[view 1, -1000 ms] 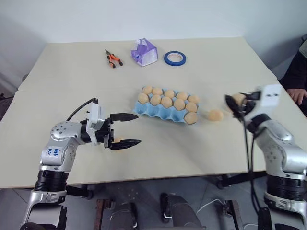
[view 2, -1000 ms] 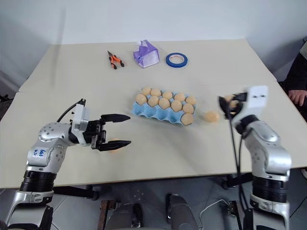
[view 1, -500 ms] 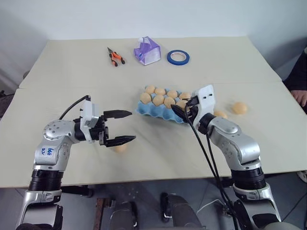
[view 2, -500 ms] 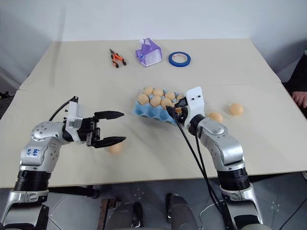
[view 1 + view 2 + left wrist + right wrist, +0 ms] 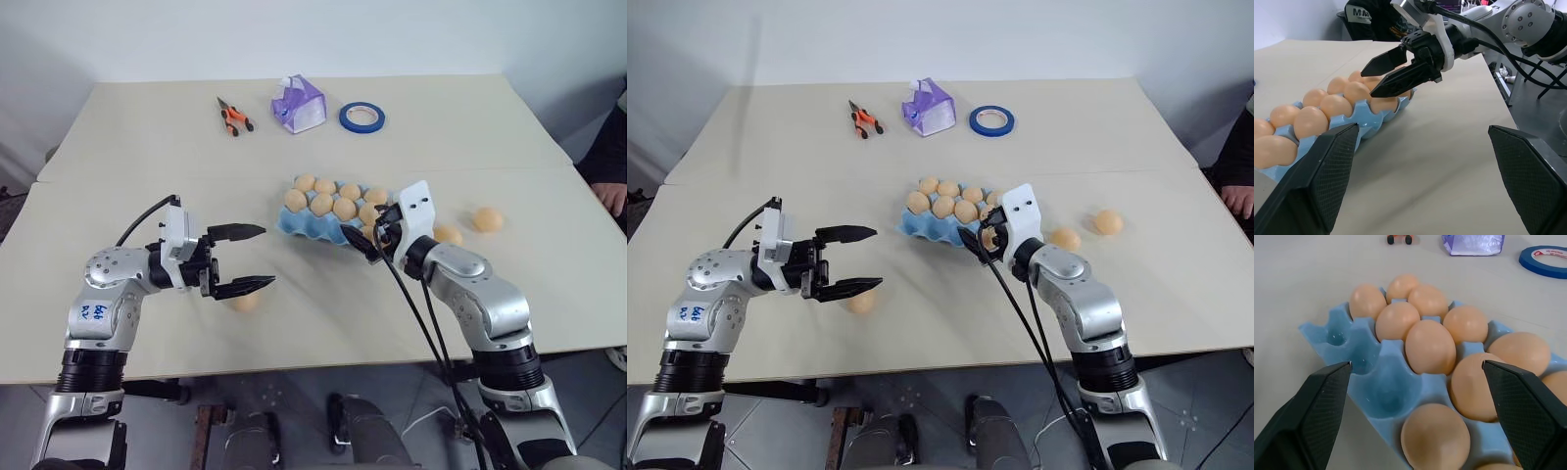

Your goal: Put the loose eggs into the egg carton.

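**Eggs mostly in the carton, three loose on the table**

While the egg carton lies near the middle of the table, most of its cups are filled with eggs. In the right wrist view, three cups at one end of the near row stand empty, and an egg sits in the cup just beside them. The other cups seen there hold eggs, packed close together.

Three loose eggs lie on the table. One egg rests under the lower finger of the left gripper, apart from the carton. A second egg lies just past the right end of the carton, behind the right arm. A third egg lies further to the right, well apart from the carton.

The right gripper is at the front right corner of the carton, with its fingers spread wide and nothing between them. In the left wrist view its two black fingers are parted, just above the end of the carton.

The left gripper points toward the carton from the left. Its fingers are spread wide and hold nothing.

At the far side of the table lie orange pliers, a purple tissue packet and a blue tape roll.
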